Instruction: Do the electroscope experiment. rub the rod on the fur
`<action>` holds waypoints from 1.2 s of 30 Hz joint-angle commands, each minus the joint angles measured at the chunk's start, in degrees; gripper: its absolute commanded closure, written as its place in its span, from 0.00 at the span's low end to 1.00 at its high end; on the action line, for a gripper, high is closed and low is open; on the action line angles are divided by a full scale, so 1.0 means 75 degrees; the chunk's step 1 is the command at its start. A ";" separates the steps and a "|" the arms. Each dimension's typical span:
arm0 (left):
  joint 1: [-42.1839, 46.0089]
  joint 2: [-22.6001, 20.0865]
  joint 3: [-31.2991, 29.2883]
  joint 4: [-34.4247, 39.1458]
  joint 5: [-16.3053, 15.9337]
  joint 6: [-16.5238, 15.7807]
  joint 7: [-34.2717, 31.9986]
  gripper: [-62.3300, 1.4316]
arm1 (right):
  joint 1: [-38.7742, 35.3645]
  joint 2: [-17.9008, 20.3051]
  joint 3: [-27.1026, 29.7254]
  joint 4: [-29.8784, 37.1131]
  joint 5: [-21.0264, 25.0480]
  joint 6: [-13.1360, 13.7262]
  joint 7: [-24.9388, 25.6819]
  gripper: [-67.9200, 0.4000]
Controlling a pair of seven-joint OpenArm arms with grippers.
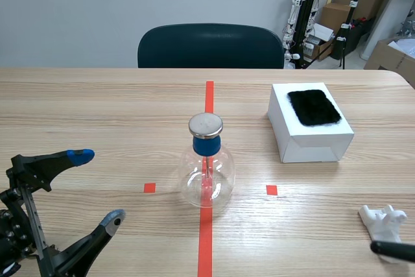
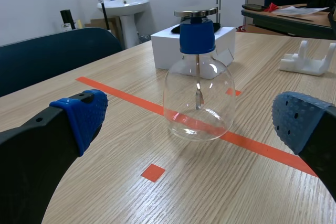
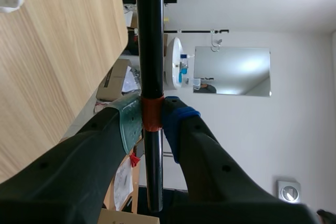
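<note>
In the scene view, your left claw (image 1: 97, 187) is hanging low at the near left of the pale wooden desk (image 1: 97, 108), its fingers spread wide with nothing between them. The clear glass flask electroscope (image 1: 206, 172), with its blue stopper and metal disc, is standing on the orange-red centre line. To its far right the white cardboard box (image 1: 311, 141) is sitting on the desk, and the black fur patch (image 1: 314, 107) is lying flat on its top. A white plastic stand (image 1: 384, 220) is resting near the right edge. The end of the slim black rod (image 1: 392, 250) is poking in just beside it. A dark teal chair (image 1: 211, 45) is standing behind the desk.

In the left wrist view, the left claw (image 2: 189, 121) is gaping wide, and the flask (image 2: 198, 98) is standing ahead of it. The box (image 2: 167, 51) is sitting behind the flask.

In the right wrist view, your right claw (image 3: 152, 121) is clamping the rod (image 3: 149, 35) at its orange-red band, well apart from the fur.
</note>
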 commanded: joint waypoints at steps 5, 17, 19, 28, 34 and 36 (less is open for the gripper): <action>-0.0023 -0.0023 -0.0055 0.0087 -0.0082 0.0012 -0.0111 0.00 | 0.0344 0.0015 0.0029 0.0204 0.0221 -0.0111 -0.0189 0.98; -0.0023 -0.0023 -0.0055 0.0087 -0.0082 0.0012 -0.0111 0.00 | 0.0373 0.0015 0.0029 0.0204 0.0216 -0.0117 -0.0189 0.98; -0.0023 -0.0023 -0.0055 0.0087 -0.0082 0.0012 -0.0111 0.00 | 0.0373 0.0015 0.0029 0.0204 0.0216 -0.0117 -0.0189 0.99; -0.0023 -0.0023 -0.0055 0.0087 -0.0082 0.0012 -0.0111 0.00 | 0.0373 0.0015 0.0029 0.0204 0.0216 -0.0117 -0.0189 0.99; -0.0023 -0.0023 -0.0055 0.0087 -0.0082 0.0012 -0.0111 0.00 | 0.0373 0.0015 0.0029 0.0204 0.0216 -0.0117 -0.0189 0.99; -0.0023 -0.0023 -0.0055 0.0087 -0.0082 0.0012 -0.0111 0.00 | 0.0373 0.0015 0.0029 0.0204 0.0216 -0.0114 -0.0189 0.99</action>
